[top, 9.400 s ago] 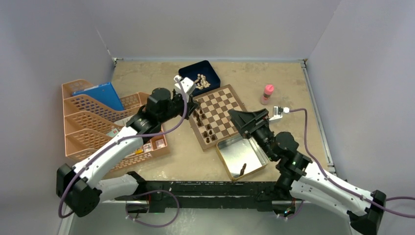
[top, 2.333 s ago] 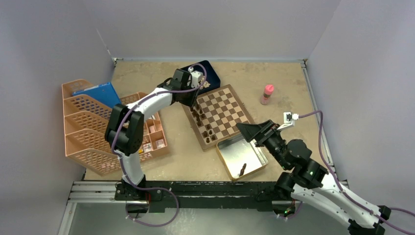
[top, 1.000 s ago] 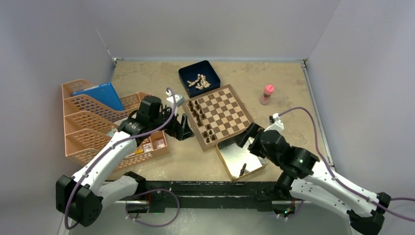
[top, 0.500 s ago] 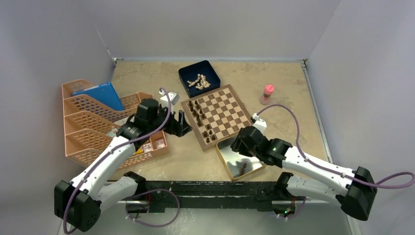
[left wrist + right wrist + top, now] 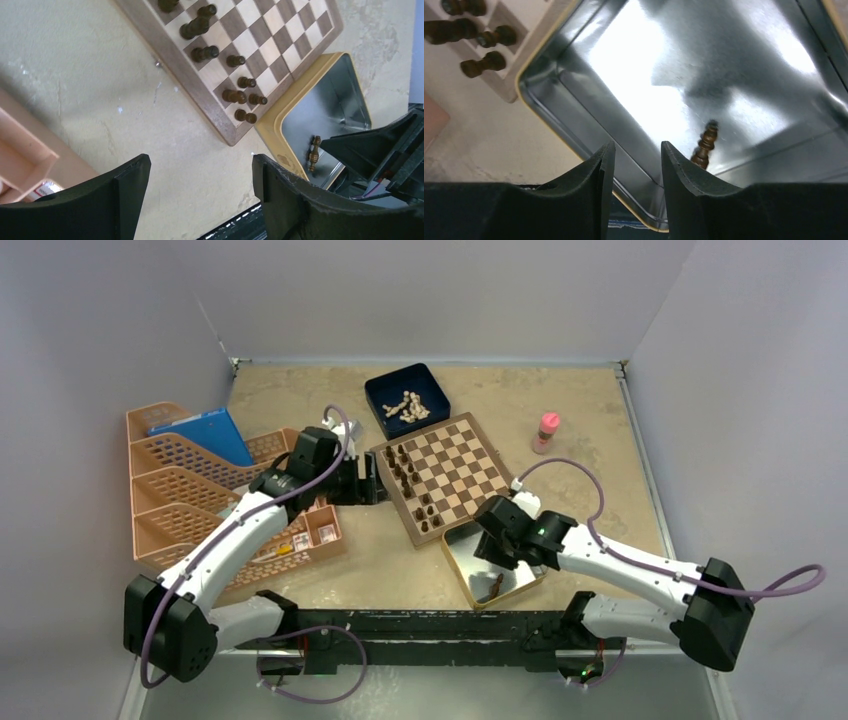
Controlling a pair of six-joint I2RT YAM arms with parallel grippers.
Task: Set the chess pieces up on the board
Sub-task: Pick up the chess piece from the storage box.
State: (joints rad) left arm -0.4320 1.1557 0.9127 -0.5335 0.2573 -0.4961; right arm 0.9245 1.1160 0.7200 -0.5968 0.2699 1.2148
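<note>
Over on the left, by the orange trays (image 5: 190, 490), the left pincer (image 5: 200, 160) has backed off the board (image 5: 470, 465). It hangs over bare counter (image 5: 390, 560) just beside the board's left border, jaws spread wide and holding nothing. A couple of seconds ago it was up at the board's far corner.

The dark chess pieces (image 5: 408, 478) stand in two files down the left side of the board, and the other squares are bare.

The big change is to the right. A second ago the right pincer (image 5: 637, 147) hung wide open above the silver tin (image 5: 634, 60). Now it has dropped inside and its jaws have drawn in to a narrow gap with nothing between them. The last dark piece (image 5: 704, 145) lies on the tin's floor, just outside the right-hand finger, and it hasn't shifted in the last nine seconds or so.

To my eye that closing has missed the piece. The pincer probably needs to reopen and sidestep before this one can join the rest.
</note>
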